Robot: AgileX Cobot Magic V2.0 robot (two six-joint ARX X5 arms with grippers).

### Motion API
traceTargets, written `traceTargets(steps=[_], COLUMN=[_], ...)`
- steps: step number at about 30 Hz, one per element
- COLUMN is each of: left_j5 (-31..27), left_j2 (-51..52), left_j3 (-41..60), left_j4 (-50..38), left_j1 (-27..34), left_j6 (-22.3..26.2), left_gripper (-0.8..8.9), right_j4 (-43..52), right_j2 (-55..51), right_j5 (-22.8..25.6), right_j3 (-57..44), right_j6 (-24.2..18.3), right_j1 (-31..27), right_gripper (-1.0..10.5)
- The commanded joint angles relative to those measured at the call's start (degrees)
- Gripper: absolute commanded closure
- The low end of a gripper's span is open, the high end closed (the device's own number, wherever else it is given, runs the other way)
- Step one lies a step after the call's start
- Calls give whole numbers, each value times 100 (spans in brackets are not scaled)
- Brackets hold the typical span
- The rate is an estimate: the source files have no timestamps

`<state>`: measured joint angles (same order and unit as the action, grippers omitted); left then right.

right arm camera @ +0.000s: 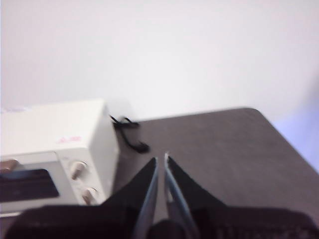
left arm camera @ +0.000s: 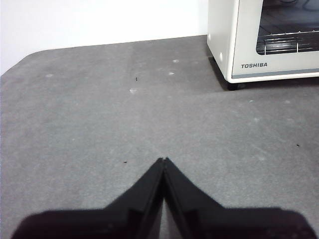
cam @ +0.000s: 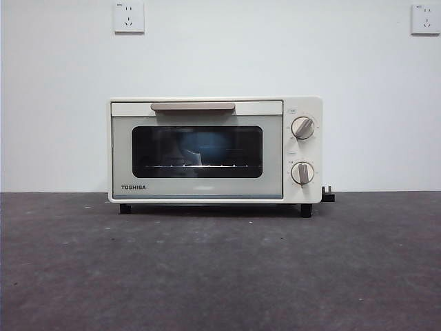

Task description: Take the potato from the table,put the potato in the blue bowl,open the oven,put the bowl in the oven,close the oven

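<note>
1. On the table (cam: pixel 220 269), near the white wall, the oven (cam: pixel 215 150) stands on its black feet, and its door is shut.
2. The beige bar handle (cam: pixel 193 106) lies along the top of the door, and the two round knobs (cam: pixel 302 127) sit one above the other on the right part of the front.
3. Behind the dark glass a blue shape is visible, resting on the wire rack; it is the blue bowl (cam: pixel 203 146), inside the oven.
4. The potato cannot be made out through the glass, and it does not lie on the table in any view.
5. A black cable with its plug (right arm camera: pixel 128 133) comes out behind the knob side of the oven and rests on the table.
6. The left pincer (left arm camera: pixel 164 160) hangs over the bare table, well apart from the oven, in front of the corner that carries the TOSHIBA name. Its two black jaws meet at the tips and hold nothing.
7. The right pincer (right arm camera: pixel 160 159) is raised above the table, beside the knob end of the oven. Its jaws are almost together, with only a thin slit between them, and nothing is between them.
8. In the front view neither arm appears; two wall sockets (cam: pixel 129 16) are seen high on the wall.
</note>
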<state>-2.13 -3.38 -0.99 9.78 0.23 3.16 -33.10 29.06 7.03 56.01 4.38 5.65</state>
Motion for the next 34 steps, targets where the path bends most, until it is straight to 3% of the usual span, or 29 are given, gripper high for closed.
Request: traceTargets(steps=[1, 3, 8, 15, 20, 34], left_j5=[22, 22, 22, 22, 22, 22], left_j2=[-2, -2, -2, -2, -2, -13], left_j3=[57, 57, 57, 57, 57, 57], left_j4=[-44, -44, -44, -44, -44, -42], left_j1=[11, 11, 11, 11, 11, 11], left_j6=[-44, -44, -44, -44, -44, -44], left_gripper=[817, 818, 818, 818, 817, 817], right_j4=[1274, 1921, 2710, 3504, 3648, 2236], right_j2=[-387, -667, -1375, -2240, -2638, -2863], right_j5=[-1113, -1349, -1329, -728, -592, -592], right_j3=[-1349, -2076, -3569, -5101, -5499, -5521], right_j6=[-192, -382, -717, -293, -328, -444], right_j1=[-367, -503, -603, -728, -728, -728], right_gripper=[916, 916, 916, 916, 916, 916])
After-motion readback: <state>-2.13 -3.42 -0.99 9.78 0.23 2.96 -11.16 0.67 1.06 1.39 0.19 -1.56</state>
